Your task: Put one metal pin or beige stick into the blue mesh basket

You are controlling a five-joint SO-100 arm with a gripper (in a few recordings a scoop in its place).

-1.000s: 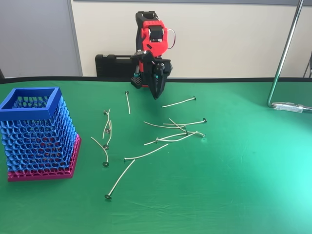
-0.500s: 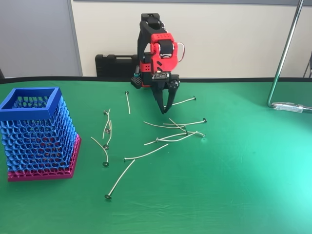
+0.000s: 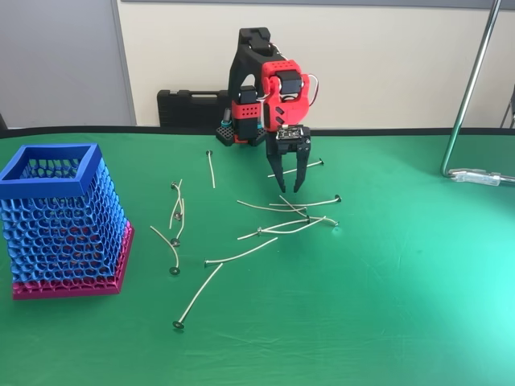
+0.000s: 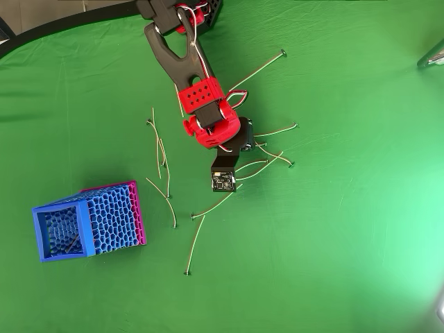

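My fingers (image 3: 288, 184) hang spread and empty over the tangle of pins (image 3: 283, 219) on the green desk (image 3: 402, 281); nothing grasped yet, basket (image 3: 60, 217) well off left.

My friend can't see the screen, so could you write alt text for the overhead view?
Seen from above, a red and black robot arm reaches over a green table, its open gripper above a scatter of thin beige pins. A blue mesh basket with a pink base stands at lower left, apart from the arm, with a few pins inside.
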